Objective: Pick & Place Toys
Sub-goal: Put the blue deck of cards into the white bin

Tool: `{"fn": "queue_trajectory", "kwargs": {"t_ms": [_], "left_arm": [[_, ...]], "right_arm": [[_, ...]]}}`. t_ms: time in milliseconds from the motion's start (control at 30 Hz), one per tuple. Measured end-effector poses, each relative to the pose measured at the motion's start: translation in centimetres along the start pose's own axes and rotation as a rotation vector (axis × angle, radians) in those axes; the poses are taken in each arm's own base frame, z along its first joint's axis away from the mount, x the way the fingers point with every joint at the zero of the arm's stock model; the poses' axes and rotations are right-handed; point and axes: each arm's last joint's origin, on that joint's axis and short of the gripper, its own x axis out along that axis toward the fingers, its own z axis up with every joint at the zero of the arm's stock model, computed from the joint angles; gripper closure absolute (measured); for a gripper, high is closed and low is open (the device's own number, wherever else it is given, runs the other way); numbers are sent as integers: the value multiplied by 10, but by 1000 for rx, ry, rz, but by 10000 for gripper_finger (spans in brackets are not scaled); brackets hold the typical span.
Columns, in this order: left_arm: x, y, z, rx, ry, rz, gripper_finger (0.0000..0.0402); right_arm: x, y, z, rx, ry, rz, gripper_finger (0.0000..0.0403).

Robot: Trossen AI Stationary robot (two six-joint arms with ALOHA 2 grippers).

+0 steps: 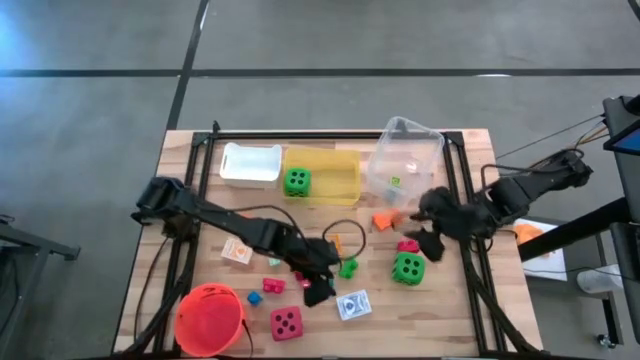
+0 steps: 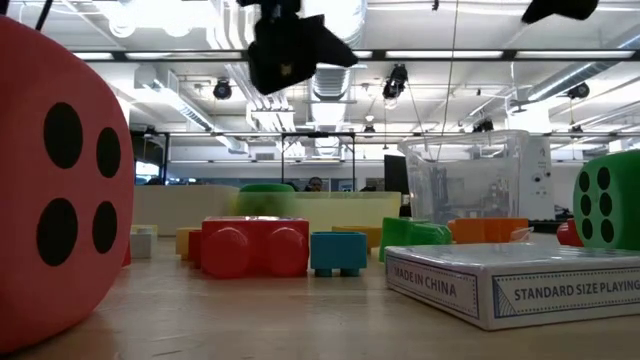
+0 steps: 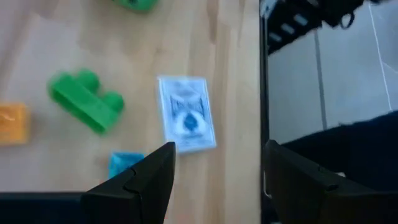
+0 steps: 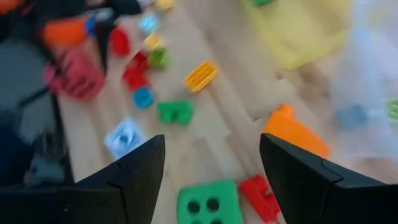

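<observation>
My left gripper (image 1: pixel 318 288) (image 3: pixel 217 149) hovers open and empty above the table's near middle, over a blue-backed card box (image 1: pixel 354 305) (image 3: pixel 186 114). A green block (image 3: pixel 87 99) and a blue block (image 3: pixel 124 163) lie beside it. My right gripper (image 1: pixel 428 238) (image 4: pixel 211 140) hovers open and empty at the right, above a green die (image 1: pixel 407 267) (image 4: pixel 208 202), a red block (image 4: pixel 261 196) and an orange wedge (image 1: pixel 385 220) (image 4: pixel 295 134). A second green die (image 1: pixel 296 181) sits in the yellow bin (image 1: pixel 335 190). A pink-red die (image 1: pixel 286 322) rests near the front edge.
A white bin (image 1: pixel 250 163), the yellow bin and a clear bin (image 1: pixel 403 160) stand along the far edge. An orange-red bucket (image 1: pixel 210 318) stands at the front left. A white card (image 1: pixel 237 250) and small red (image 1: pixel 272 286) and blue (image 1: pixel 254 297) blocks lie left of centre.
</observation>
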Motion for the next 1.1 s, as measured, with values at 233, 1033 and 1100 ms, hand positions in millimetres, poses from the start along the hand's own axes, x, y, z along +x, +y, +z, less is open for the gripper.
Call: {"fn": "queue_trajectory", "kwargs": {"t_ms": [233,1033,1100], "left_arm": [[-46,-3,-5,-125,-48,191,170],[-113,51,-84,-532,-456,-24,170],[-113,53,-85,-516,-449,-5,170]], "right_arm": [[11,27,-24,-165,33,103,145],[166,133,-47,-742,193,192,145],[171,138,-46,-712,203,198,145]]}}
